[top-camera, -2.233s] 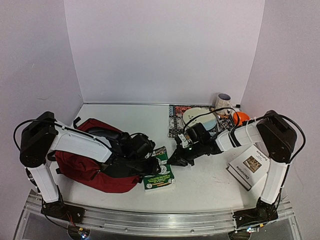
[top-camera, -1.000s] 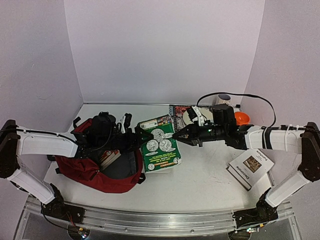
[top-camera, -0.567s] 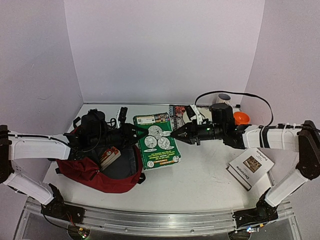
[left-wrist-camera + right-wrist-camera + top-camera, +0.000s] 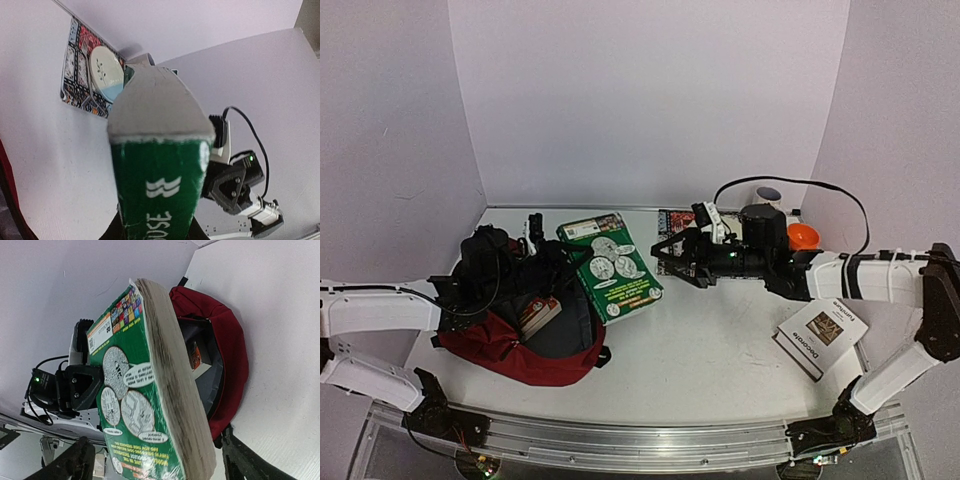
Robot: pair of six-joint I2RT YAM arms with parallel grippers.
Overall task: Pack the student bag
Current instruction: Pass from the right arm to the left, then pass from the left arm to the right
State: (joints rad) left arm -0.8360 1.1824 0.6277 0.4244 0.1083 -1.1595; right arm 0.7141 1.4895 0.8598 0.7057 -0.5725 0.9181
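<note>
The student bag [image 4: 485, 345] lies at the left, dark red, its mouth open toward the right, with a small book [image 4: 538, 315] inside on the black lining. A thick green book [image 4: 612, 265] hangs tilted in the air just right of the bag's mouth. My left gripper [image 4: 566, 262] is shut on its spine edge; the spine [image 4: 159, 185] fills the left wrist view. My right gripper [image 4: 665, 258] stands open just off the book's right edge. In the right wrist view its fingers [image 4: 80, 460] stand wide on either side of the green book [image 4: 150, 405], with the bag [image 4: 227, 355] behind.
A white book [image 4: 817, 335] lies at the right front. A patterned placemat [image 4: 672, 222], a mug [image 4: 767, 197] and an orange bowl [image 4: 803, 235] sit at the back right, behind my right arm. A plate [image 4: 106, 72] rests on the placemat.
My left gripper closed on the green book and carried it left and back, tilting it over the bag's mouth. My right gripper, shut on the book before, has opened and let go.
</note>
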